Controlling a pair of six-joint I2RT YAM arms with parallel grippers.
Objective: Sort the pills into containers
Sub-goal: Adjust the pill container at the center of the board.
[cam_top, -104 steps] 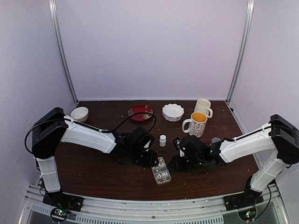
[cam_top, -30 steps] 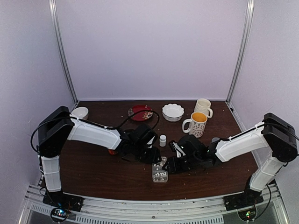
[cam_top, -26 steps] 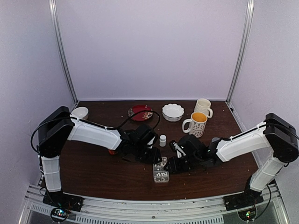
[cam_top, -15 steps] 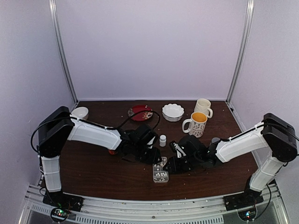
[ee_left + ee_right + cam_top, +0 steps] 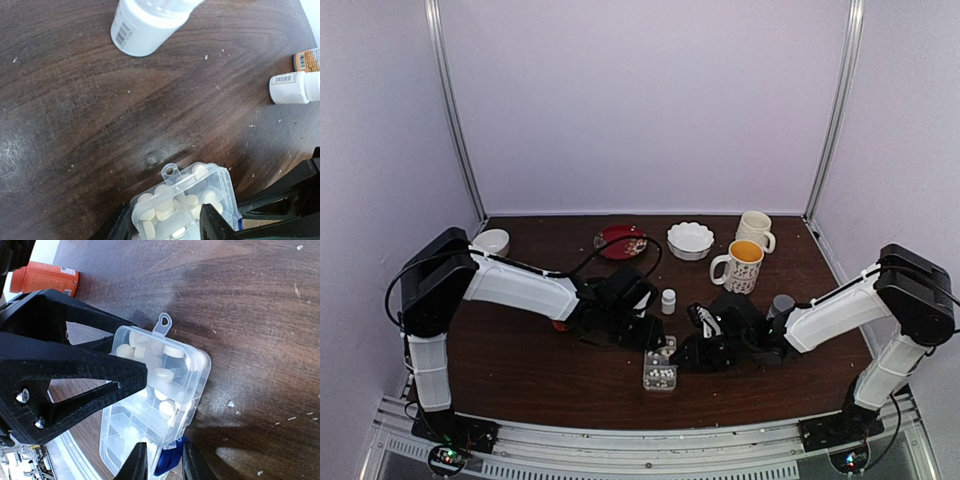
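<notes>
Clear thin plastic: the pill box (image 5: pixel 182 200) looks light, slick, brittle. Your left hand (image 5: pixel 165 225) clasps its sides; your right hand (image 5: pixel 164 462) sits narrow at the blue tab (image 5: pixel 172 452), grip uncertain.

- Both arms stretch low toward the middle, wrists almost meeting.
- left gripper (image 5: pixel 166 227) pinches the pill box (image 5: pixel 186 199) between its fingers.
- right gripper (image 5: pixel 165 462): fingers close together, can't tell whether they grip anything.

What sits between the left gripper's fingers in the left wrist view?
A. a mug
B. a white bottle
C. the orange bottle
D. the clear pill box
D: the left gripper has one black finger on each side of the clear pill box, with pills showing inside it, while the nearest white bottle is well apart from the fingers.
</notes>
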